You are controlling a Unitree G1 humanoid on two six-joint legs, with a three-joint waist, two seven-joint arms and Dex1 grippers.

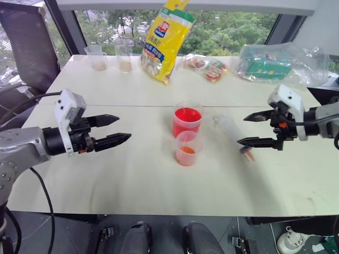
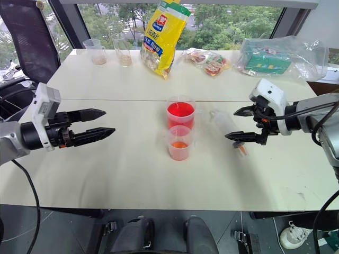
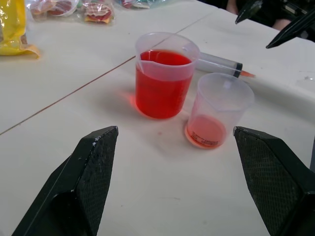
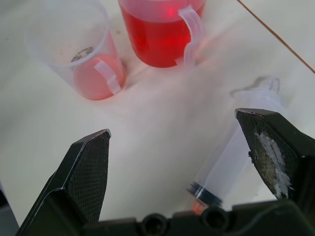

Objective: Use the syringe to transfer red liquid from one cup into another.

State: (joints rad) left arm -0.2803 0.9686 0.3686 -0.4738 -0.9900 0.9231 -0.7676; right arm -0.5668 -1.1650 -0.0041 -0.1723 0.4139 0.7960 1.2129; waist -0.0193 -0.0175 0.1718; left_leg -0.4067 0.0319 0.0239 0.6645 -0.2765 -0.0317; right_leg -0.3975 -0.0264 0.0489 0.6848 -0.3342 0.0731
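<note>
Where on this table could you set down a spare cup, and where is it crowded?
Free: the near tabletop in front of the smaller cup, and the stretch left of the larger cup. Crowded: the far edge, with two pale cups, a yellow bag and packets; the syringe lies right of the cups.

No legible text anywhere. On the yellow snack bag (image 1: 166, 45), top centre of the left eye view: a blue label patch with white characters and a small red-and-white logo near its upper end, all too small to read. On the green box inside the clear plastic bag (image 1: 265, 67), upper right: print present but unreadable. On the small snack packets (image 2: 207, 62), upper centre: coloured print only, nothing decipherable.
</note>
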